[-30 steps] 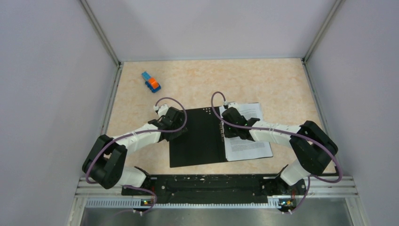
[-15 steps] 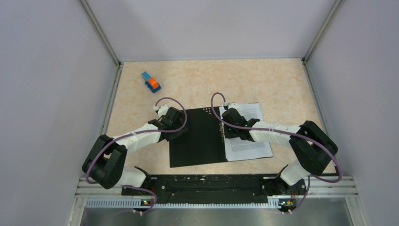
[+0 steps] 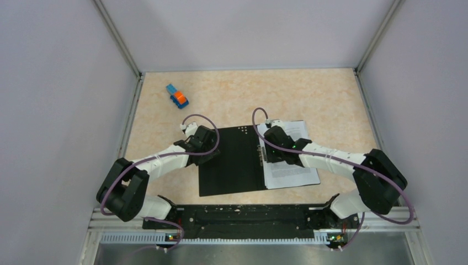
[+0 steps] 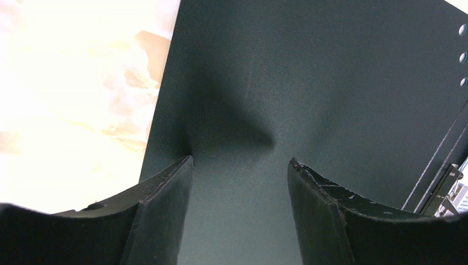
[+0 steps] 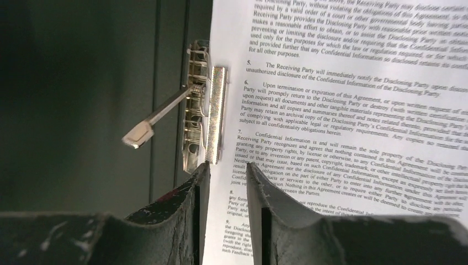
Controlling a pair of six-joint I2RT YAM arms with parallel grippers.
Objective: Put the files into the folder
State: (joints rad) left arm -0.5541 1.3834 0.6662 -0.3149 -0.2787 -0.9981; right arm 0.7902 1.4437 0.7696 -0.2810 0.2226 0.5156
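The folder (image 3: 229, 163) lies open on the table, black inside up. The files (image 3: 292, 165), white sheets with black text, lie on its right half, with their left edge against the metal spine clip (image 5: 207, 118). The clip's lever (image 5: 157, 118) sticks up to the left. My left gripper (image 3: 207, 146) is open and empty, low over the folder's left flap (image 4: 309, 83) near its left edge. My right gripper (image 3: 270, 152) is open by a narrow gap with nothing in it. It hangs over the files' left margin (image 5: 353, 110), just below the clip, with fingertips (image 5: 201, 171) near the clip's lower end.
A small blue-and-orange toy block (image 3: 177, 96) lies at the far left of the table. Grey walls close in the table on the left, right and back. Bare tabletop (image 4: 66, 83) shows left of the folder.
My right arm's elbow has swung out to the right and its gripper has shifted slightly right along the spine. The left arm, folder and files have not moved.
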